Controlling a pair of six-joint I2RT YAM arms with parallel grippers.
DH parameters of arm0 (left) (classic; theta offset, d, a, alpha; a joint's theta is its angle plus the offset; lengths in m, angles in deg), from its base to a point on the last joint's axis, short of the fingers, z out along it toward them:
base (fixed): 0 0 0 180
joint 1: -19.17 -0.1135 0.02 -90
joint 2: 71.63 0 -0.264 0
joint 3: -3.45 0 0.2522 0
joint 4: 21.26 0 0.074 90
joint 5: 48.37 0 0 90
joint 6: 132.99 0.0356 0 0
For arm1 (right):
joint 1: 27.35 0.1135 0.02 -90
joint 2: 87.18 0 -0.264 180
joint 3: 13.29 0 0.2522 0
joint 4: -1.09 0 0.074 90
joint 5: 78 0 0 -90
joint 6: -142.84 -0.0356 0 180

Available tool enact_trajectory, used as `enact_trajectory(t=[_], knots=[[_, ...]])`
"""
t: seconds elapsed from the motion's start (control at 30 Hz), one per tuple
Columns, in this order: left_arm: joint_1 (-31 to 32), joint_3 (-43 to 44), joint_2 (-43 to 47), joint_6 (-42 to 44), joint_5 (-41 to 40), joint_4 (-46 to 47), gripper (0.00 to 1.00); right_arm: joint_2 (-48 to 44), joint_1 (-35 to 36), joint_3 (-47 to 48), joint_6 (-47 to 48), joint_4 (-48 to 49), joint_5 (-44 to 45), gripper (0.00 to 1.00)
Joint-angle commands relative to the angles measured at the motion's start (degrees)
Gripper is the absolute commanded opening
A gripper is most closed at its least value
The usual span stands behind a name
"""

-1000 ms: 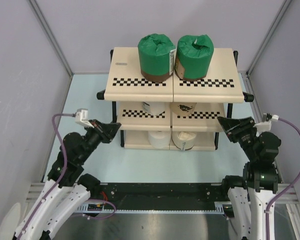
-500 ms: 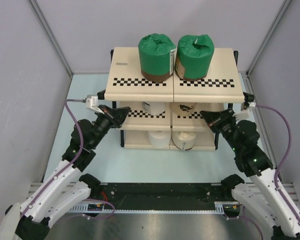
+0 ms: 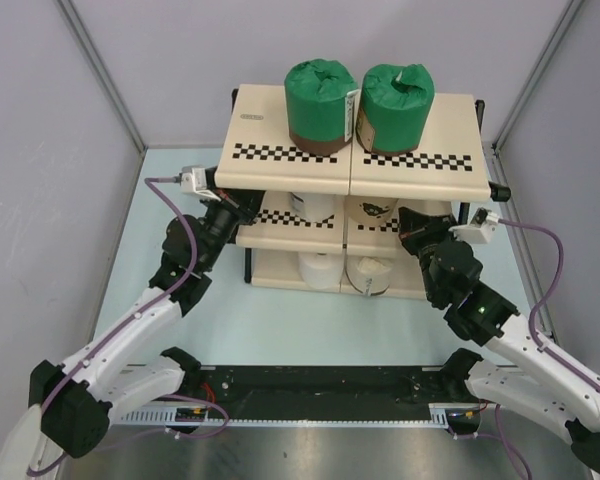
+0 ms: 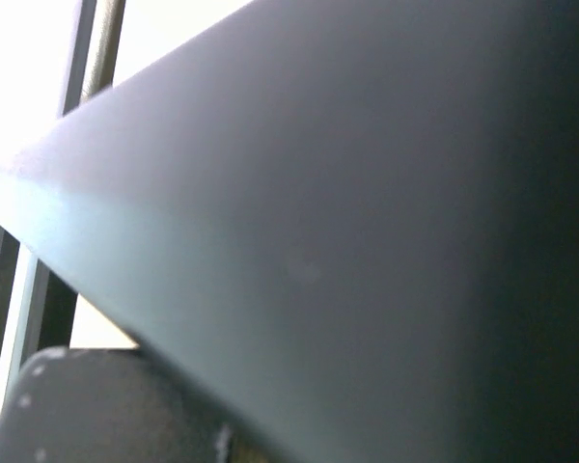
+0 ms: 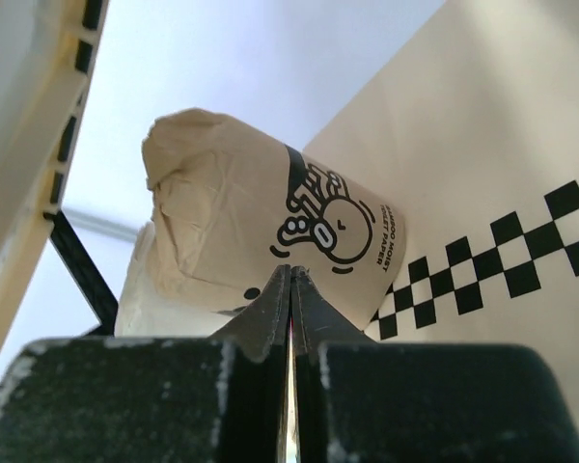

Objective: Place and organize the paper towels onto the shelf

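Shelf (image 3: 265,130) — green rolls (image 3: 320,95) on top

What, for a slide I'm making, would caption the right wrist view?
Right hand, shut, faces a tan-wrapped toilet paper roll on the checkered shelf.

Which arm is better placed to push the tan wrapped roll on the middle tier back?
Likely right. The right gripper, shut, points straight at the tan paper-wrapped cylindrical roll, close in front. The left gripper, also shut, is at the beige checkered shelf's left end, its view blocked.
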Motion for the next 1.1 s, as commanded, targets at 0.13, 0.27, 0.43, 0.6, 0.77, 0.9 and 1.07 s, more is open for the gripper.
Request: enact_trajectory(t=[0.13, 0.27, 0.43, 0.6, 0.77, 0.9, 1.07], knots=[[1.3, 1.6, -6.5, 0.7, 3.1, 1.5, 0.0, 2.5, -0.9, -0.7, 1.0, 8.1, 8.5, 0.0], [3.3, -0.7, -4.9, 0.4, 1.7, 2.3, 0.0, 2.7, -1.0, -1.4, 0.6, 8.2, 9.1, 0.0], [8.1, -7.1, -0.9, -1.4, -5.6, 5.3, 0.0, 0.6, -1.3, -2.9, 0.3, 7.4, 9.3, 0.0], [13.4, -11.3, 2.8, -3.4, -15.4, 7.7, 0.0, -0.4, -2.2, -3.5, 0.4, 6.5, 8.3, 0.0], [14.1, -12.5, -0.2, -7.2, -19.5, 14.0, 0.0, -0.7, -3.8, -3.5, 0.2, 6.0, 6.1, 0.0], [14.1, -11.7, -3.9, -10.8, -20.6, 19.6, 0.0, -1.1, -5.3, -3.5, 0.3, 5.9, 4.8, 0.0], [14.1, -9.5, -8.9, -14.2, -21.4, 24.0, 0.0, -1.7, -7.8, -3.6, -0.2, 5.1, 2.9, 0.0]])
